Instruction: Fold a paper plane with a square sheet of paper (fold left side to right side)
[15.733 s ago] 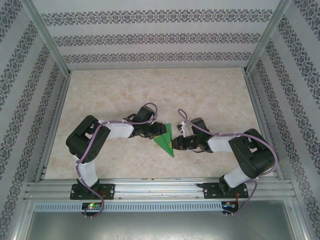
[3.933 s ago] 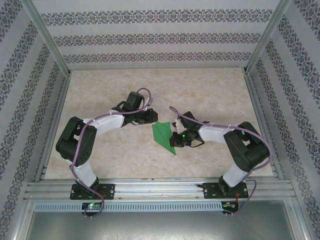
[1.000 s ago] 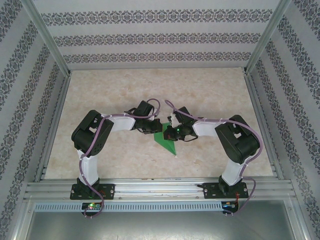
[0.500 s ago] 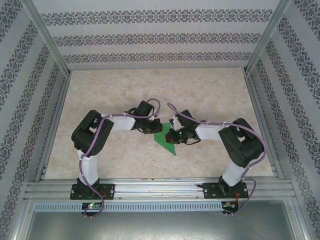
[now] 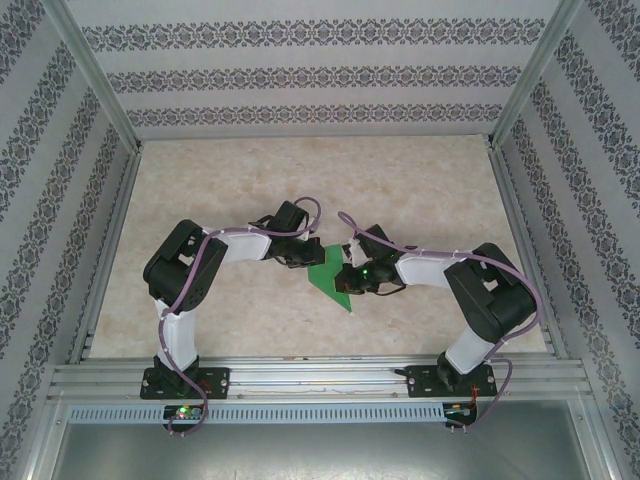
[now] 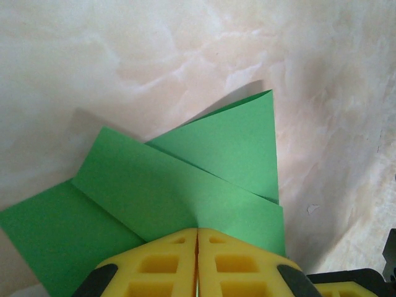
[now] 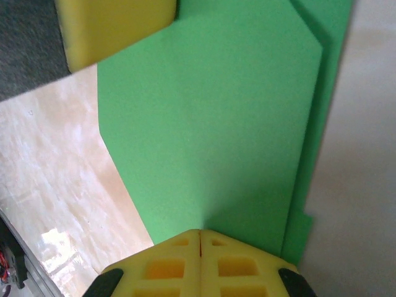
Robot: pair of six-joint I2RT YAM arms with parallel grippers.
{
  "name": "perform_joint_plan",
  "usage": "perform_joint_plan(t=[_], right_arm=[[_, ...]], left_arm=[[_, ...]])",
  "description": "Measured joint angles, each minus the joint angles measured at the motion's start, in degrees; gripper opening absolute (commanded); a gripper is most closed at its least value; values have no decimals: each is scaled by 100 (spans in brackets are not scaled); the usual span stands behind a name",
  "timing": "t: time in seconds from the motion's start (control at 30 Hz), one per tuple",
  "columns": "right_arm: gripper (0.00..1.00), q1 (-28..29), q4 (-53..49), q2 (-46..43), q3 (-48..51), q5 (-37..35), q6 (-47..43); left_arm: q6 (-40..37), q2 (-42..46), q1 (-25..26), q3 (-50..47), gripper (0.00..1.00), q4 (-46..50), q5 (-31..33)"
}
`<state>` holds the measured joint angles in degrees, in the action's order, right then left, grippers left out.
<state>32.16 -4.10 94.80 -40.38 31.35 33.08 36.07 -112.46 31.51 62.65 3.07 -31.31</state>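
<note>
Both arms bent at the elbow, reaching inward, folded green paper [image 5: 328, 273] flat near the middle of the tabletop [image 5: 420, 180], left hand [image 5: 307, 258] at its 10 o'clock edge, right hand [image 5: 348, 276] at its 3 o'clock edge, each hand's fingers pressed together, tips on the paper.

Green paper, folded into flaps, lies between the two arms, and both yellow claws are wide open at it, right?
Not open: both claws are shut tight. The left wrist view shows it for the left claw, the right wrist view for the right claw. The rest is right: the green paper lies folded between them.
</note>
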Motion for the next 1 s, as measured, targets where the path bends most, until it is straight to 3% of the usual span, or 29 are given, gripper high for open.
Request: perform_joint_plan(t=[1.0], right_arm=[[0, 37, -822, -560, 369, 140, -238]], left_arm=[[20, -7, 0, 39, 10, 61, 0]])
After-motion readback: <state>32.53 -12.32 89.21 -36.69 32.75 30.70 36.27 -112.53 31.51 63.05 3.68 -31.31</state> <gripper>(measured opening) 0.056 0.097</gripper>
